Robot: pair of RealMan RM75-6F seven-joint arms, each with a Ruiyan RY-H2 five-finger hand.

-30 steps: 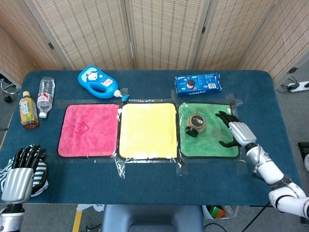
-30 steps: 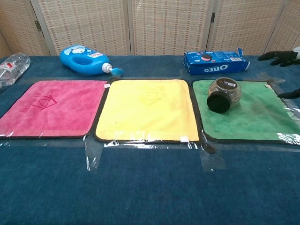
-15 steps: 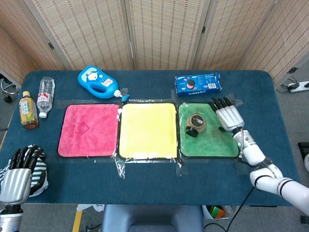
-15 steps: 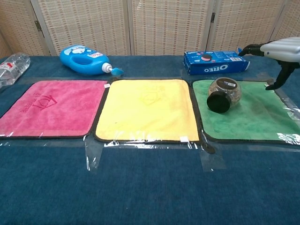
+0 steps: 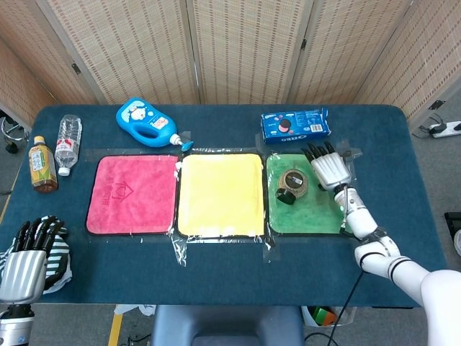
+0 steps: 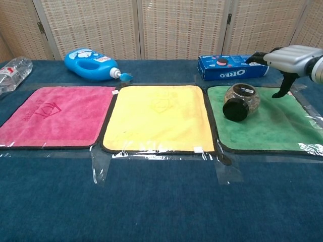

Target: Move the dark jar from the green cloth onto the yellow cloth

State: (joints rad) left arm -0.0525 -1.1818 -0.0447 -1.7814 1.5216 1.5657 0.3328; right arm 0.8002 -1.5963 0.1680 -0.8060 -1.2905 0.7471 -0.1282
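Dark jar (image 5: 293, 184) is seen lying tipped on its side on the green cloth (image 5: 317, 216), toward the cloth's 10 o'clock corner, its black lid facing the camera in the chest view. Nothing of the move is judged to be done yet: the jar is not gripped, and the yellow cloth (image 5: 220, 194), just beside the green one at its 9 o'clock side, carries nothing.

The right hand (image 5: 329, 168) is held above the green cloth at the jar's 3 o'clock, near it but apart from it (a gap is plain in the chest view), fingers spread and holding nothing. The left hand (image 5: 29, 261) is kept raised at the table's 8 o'clock edge, well apart from all three cloths; its fingers look loosely apart with nothing held.

What is left, by this reading, is the whole of it: the jar is to be grasped, lifted, carried toward 9 o'clock and set down on the yellow cloth.
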